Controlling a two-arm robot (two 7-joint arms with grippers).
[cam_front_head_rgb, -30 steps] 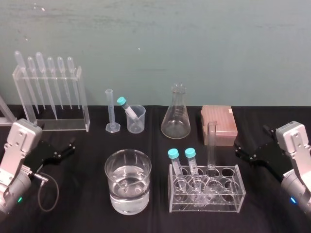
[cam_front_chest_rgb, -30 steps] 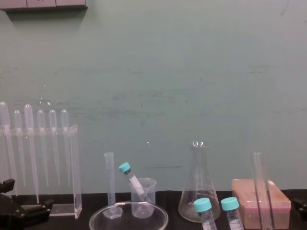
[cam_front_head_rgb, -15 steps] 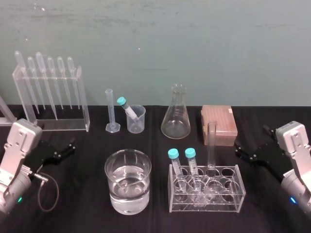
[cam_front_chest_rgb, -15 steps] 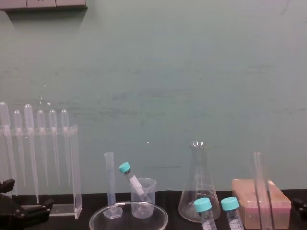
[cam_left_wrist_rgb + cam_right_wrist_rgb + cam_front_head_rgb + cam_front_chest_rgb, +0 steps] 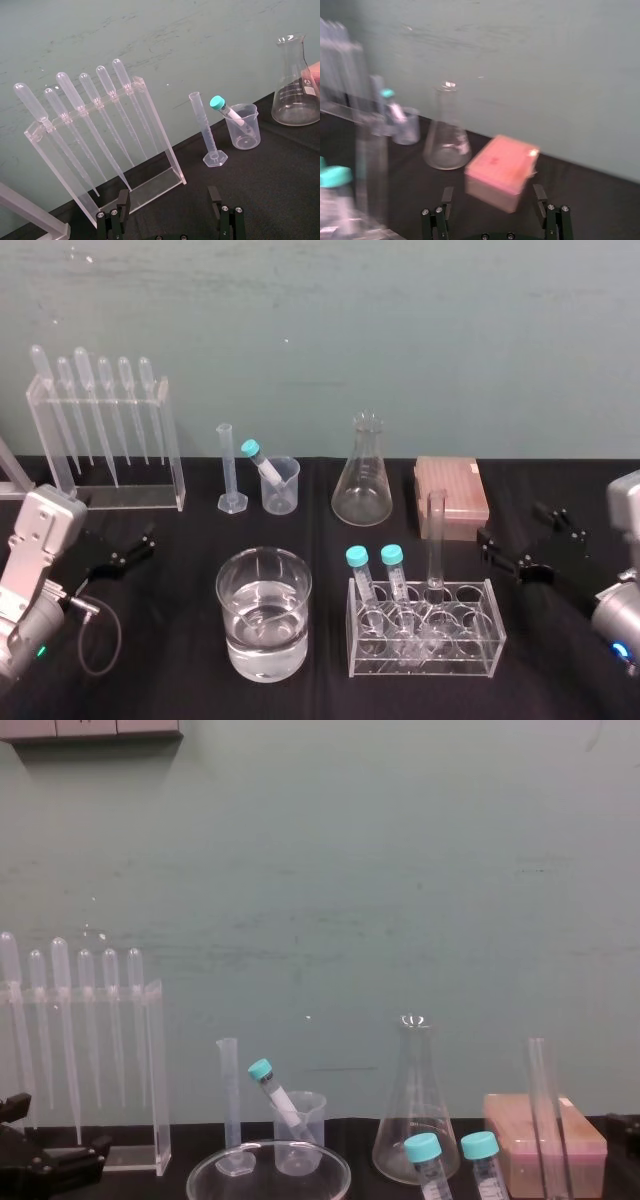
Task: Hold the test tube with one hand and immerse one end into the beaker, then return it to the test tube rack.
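Clear glass, the test tube (image 5: 436, 535) is standing upright in the test tube rack (image 5: 470, 650), open end up for grasping. The right gripper (image 5: 512, 527) is hanging near it, fingers spread and empty. The left gripper (image 5: 128, 548) is idling far off, also spread and empty.
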